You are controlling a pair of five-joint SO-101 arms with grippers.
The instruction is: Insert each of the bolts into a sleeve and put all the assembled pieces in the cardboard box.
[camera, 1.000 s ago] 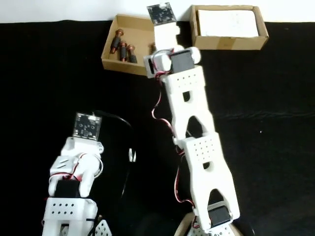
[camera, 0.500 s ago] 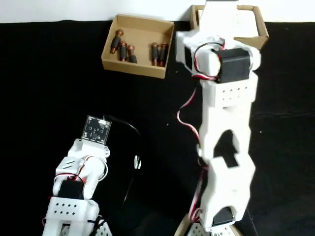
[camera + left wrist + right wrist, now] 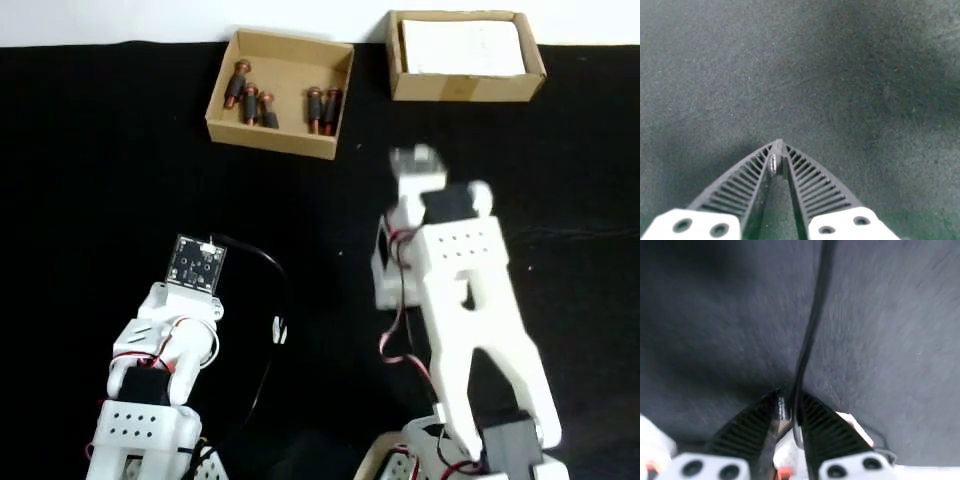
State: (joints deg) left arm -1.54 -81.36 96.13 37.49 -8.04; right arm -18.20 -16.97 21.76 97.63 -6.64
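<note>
Left wrist view had the left gripper [image 3: 778, 150] clenched on nothing, its ribbed fingers meeting at the tips just above the black cloth [image 3: 850, 75]. In the right wrist view the right gripper [image 3: 787, 397] was likewise closed, with no bolt or sleeve between its fingers. A black cable [image 3: 812, 315] ran lengthwise down the view toward their tips, and whether it touched the fingers could not be told.

From the high view, the left arm [image 3: 160, 340] sat folded low at the near edge of the table. The right arm [image 3: 460, 270] stood beside it, reaching a little farther out. Both were well apart from the boxes.

At the far side, the cardboard box [image 3: 270, 138] held the assembled pieces [image 3: 250, 100], three lying together toward one end and two [image 3: 322, 108] near the other. Next to it stood a second box [image 3: 465, 88] with something white [image 3: 462, 47] inside. No loose bolts or sleeves showed on the cloth, so the task looked finished or nearly so.

The main hazard seemed to be that cable. If the right arm swung out, its fingers could hook the cable and drag it. A wide sweep toward the far edge could also nudge the cardboard box and spill the pieces.
</note>
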